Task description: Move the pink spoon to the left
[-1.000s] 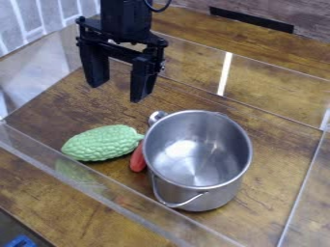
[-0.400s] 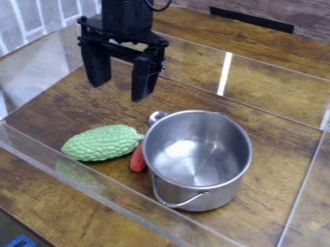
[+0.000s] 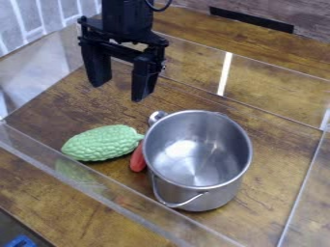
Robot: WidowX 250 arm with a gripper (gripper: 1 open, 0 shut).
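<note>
Hovering gripper (image 3: 116, 85), fingers spread wide (nothing held) | pink spoon (image 3: 137, 160) wedged between green vegetable (image 3: 102, 144) and pot (image 3: 198, 157)

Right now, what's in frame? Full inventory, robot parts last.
spoon: 1, reddish-pink, wedged between vegetable and pot, mostly hidden
vegetable: 1, green, bumpy, lying left of the pot
pot: 1, steel, round, empty, front centre, handle toward the camera
table: 1, dark wood, under everything
barrier: 1, clear, walls around the work area
gripper: 1, black, open, pointing down, hanging above the table behind the vegetable, holding nothing
</note>
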